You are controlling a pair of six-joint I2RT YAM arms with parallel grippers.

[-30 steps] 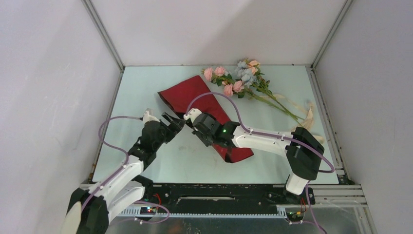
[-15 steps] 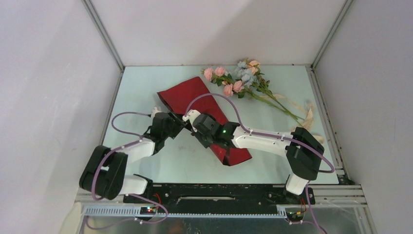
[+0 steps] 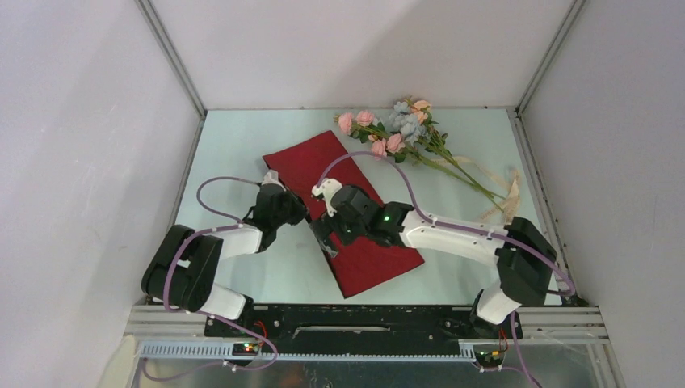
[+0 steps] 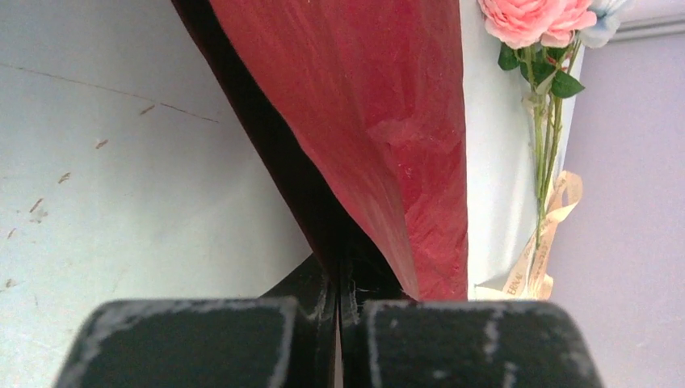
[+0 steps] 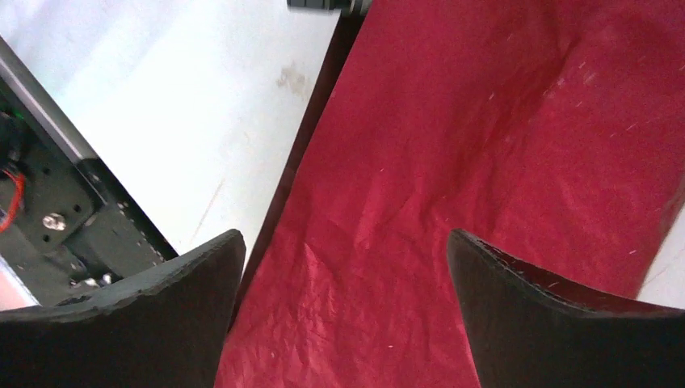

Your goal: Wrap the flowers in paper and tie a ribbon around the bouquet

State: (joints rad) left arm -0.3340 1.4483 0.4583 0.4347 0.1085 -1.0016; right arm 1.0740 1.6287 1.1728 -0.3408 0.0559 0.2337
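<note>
Walls: white panels [image 3: 363,48] close in the scene on three sides; metal rails run down the corners
Table: pale green top [image 3: 234,145] fills the middle of the top view; scuffs mark it in the left wrist view
Arms: left arm [image 3: 218,242] reaches in from the lower left, right arm [image 3: 452,234] from the lower right; both meet at the left edge of the paper
Paper: paper [image 3: 367,263] lies at the centre of the top view, slanting from upper left to lower right, red face up; in the left wrist view [image 4: 380,121] its dark underside shows along the raised left edge; in the right wrist view [image 5: 501,162] the red face is creased and fills the right of the frame
Flowers: flowers [image 3: 396,133] lie at the upper right of the top view, heads just beyond the paper's top corner, stems pointing to the right edge; pink heads show at the upper right of the left wrist view [image 4: 533,16]
Ribbon: ribbon [image 3: 509,194] curls at the stem ends near the right edge of the table; seen also low right in the left wrist view [image 4: 549,218]
Left gripper: left gripper [image 3: 297,213] is clenched on the paper's left edge; in its own view [image 4: 339,279] the dark edge runs down between the pressed fingers [image 4: 186,339]
Right gripper: right gripper [image 3: 325,239] is released, jaws spread wide above the paper's left edge [image 5: 343,238]; nothing lies between them
</note>
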